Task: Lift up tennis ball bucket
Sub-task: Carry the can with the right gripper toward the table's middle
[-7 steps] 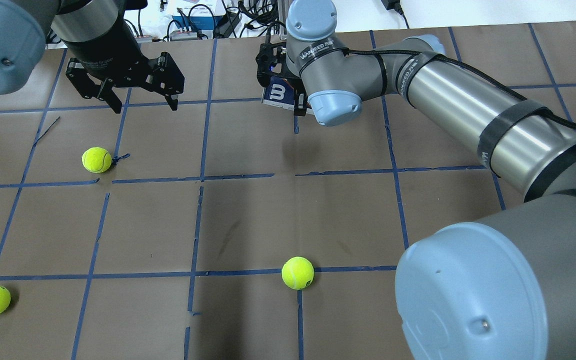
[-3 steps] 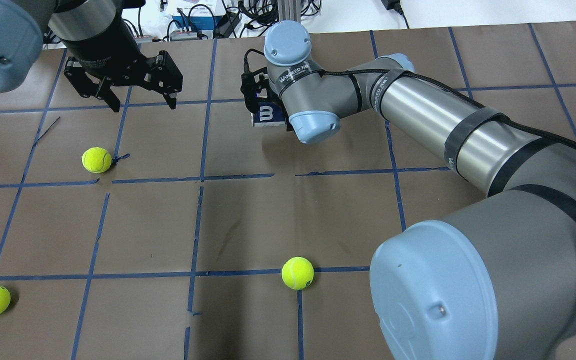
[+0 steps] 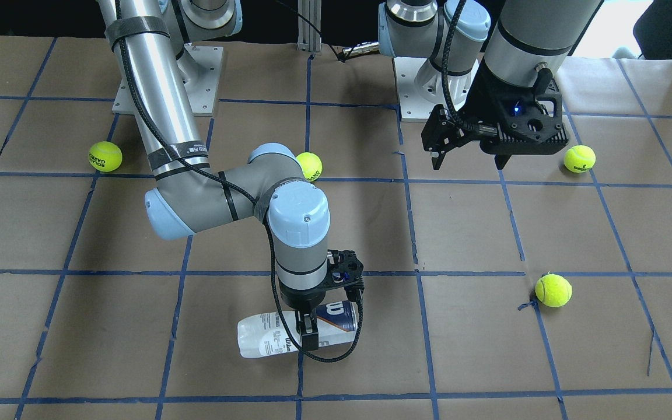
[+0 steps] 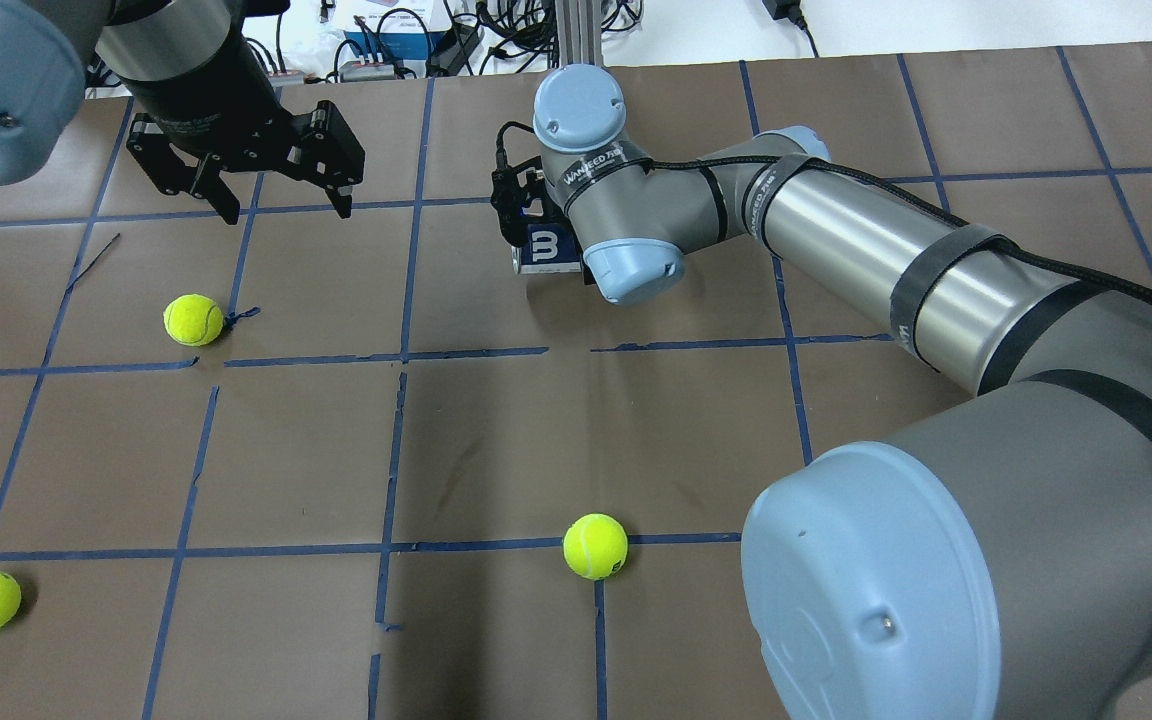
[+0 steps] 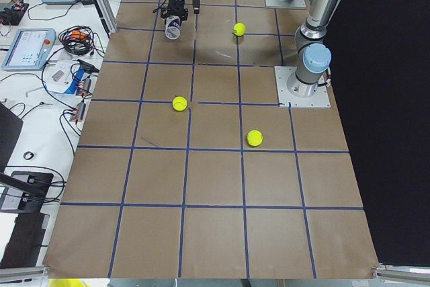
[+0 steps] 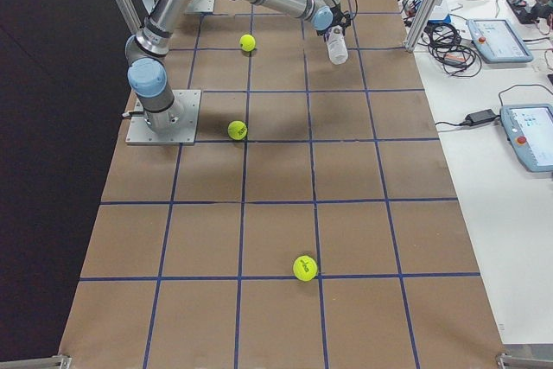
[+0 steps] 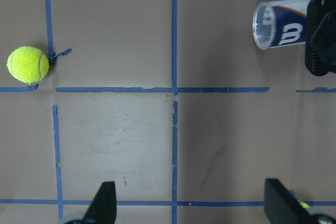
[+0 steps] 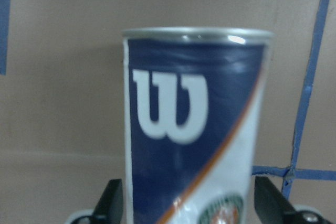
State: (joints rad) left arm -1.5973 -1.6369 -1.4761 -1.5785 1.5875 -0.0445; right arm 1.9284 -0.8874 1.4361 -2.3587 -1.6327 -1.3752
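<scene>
Low over the surface [image 3: 487, 350], the right end effector [image 3: 308, 329] is letting go of the lying tennis ball can [image 3: 263, 341]; next, I think, the can is left on the table.

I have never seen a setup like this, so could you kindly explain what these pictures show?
Two robot arms stand at a table covered in brown paper with a blue tape grid. Four pictures come from fixed cameras: behind the robot, facing it, and at each table end. Two come from cameras on the wrists. Four yellow-green tennis balls lie loose. The right tool is opening around the tennis ball bucket, a clear labelled tube lying on its side. The left tool hangs open and empty above the table.
</scene>
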